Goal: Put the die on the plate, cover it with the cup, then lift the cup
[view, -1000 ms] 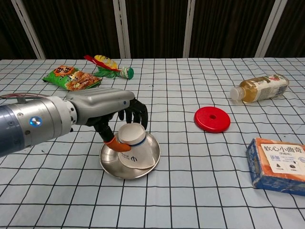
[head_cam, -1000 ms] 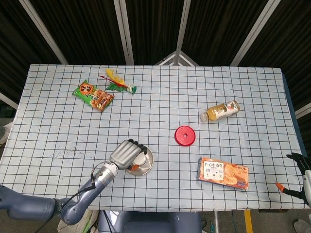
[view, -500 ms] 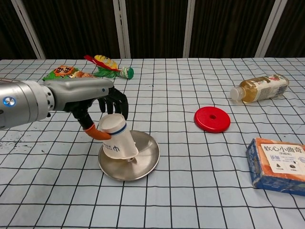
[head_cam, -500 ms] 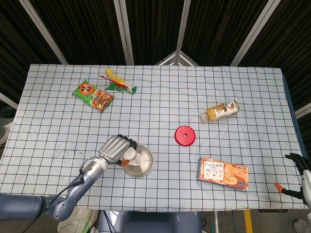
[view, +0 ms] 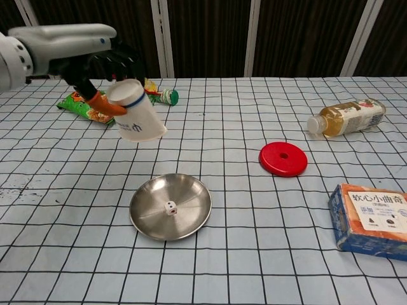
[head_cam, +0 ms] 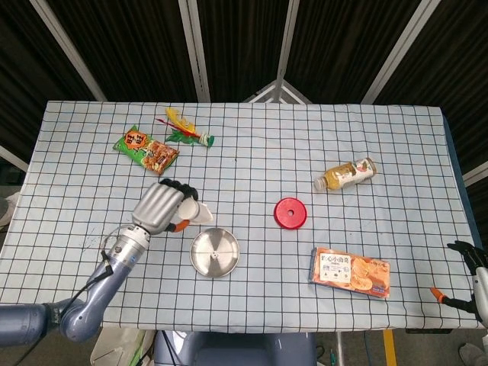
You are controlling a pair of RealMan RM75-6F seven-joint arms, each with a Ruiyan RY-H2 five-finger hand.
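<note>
My left hand (head_cam: 162,207) grips the white paper cup (head_cam: 200,213) upside down and tilted, up in the air to the upper left of the steel plate (head_cam: 226,261). In the chest view this hand (view: 105,60) holds the cup (view: 137,117) well above the table. A small white die (view: 169,208) lies uncovered near the middle of the plate (view: 189,202). Only part of my right hand (head_cam: 465,252) shows at the right edge of the head view, off the table, holding nothing, thumb apart from the fingers.
A red disc (head_cam: 290,213) lies right of the plate, with a drink bottle (head_cam: 347,174) on its side beyond it. An orange snack box (head_cam: 351,272) sits front right. A snack bag (head_cam: 146,149) and a colourful toy (head_cam: 187,130) lie at the back left.
My left hand has raised the cup off the plate and carried it up and to the left. The die it covered now shows on the plate.
</note>
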